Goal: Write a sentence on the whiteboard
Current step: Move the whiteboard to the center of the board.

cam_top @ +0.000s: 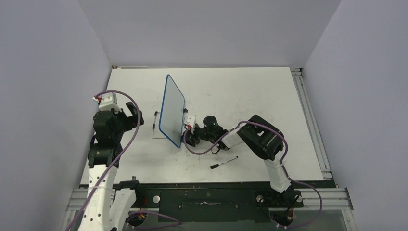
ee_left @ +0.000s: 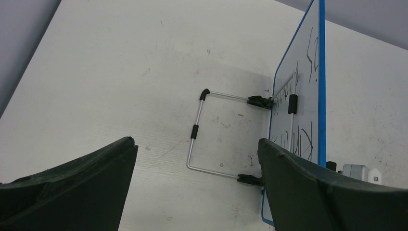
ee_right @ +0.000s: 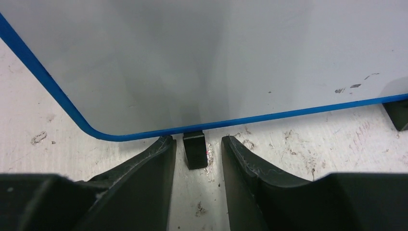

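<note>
Over at the whiteboard (cam_top: 172,109): stands upright near the middle of the table (cam_top: 269,96), propped by a wire stand (ee_left: 194,131) whose loop lies flat on the tabletop behind it. Shows a thin blue frame with rounded corners. In the left wrist view, carries thin black strokes of the sentence (ee_left: 309,137), seen at too steep an angle to read. In the right wrist view, looks almost bare, with just a few dark flecks near the lower edge.

Down to the right gripper (ee_right: 197,140): sits low on the table at the board's near bottom corner, straddling one little black foot (ee_right: 195,150) tucked under the blue edge. Holds its jaws narrowed but apart, with a sliver of tabletop on each side of the foot, so no pinch on it. Appears to touch neither foot nor frame. Also a second black foot (ee_right: 397,114) at the far right of that view, well clear of the fingers (ee_right: 144,178).

Across to the left gripper (ee_left: 195,143): hovers on the stand side of the board, well apart from it, jaws spread wide, gripping nothing. Looks down on the stand's loop and its black clips at the board's edge.

And out on the tabletop beside the right arm: a black marker (cam_top: 223,162), lying flat, touched by neither gripper.
</note>
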Motion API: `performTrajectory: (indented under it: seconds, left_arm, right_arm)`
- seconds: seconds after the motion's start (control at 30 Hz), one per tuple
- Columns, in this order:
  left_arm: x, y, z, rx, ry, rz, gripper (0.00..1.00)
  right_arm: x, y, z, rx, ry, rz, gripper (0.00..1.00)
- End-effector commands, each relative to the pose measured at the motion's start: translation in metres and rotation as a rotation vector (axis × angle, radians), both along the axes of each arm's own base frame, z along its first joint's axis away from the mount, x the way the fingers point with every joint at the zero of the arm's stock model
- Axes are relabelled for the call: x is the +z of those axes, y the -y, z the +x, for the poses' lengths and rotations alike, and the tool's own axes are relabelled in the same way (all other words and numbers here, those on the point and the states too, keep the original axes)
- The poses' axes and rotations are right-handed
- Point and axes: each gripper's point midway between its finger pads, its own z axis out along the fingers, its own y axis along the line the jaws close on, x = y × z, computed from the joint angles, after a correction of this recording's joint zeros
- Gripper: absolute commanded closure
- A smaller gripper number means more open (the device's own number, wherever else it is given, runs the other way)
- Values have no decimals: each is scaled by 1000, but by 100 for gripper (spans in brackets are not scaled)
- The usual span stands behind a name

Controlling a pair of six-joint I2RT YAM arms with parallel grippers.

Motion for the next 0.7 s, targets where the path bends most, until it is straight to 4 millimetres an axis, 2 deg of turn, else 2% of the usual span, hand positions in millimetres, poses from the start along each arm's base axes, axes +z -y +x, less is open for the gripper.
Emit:
performTrajectory:
  seconds: [0.0,0.4,0.67]
  left_arm:
    - [7,0,4,-9,26,5,4]
    - [6,-1,4,-7,18,5,4]
    - [6,-1,3,-7,19,4,4]
  right_arm:
    - [-13,-6,-15,76,-9,-39,63]
    - [-19,-1,-25,32,-45,-44,94]
    - [-2,26,-17,-199,-16,-1,95]
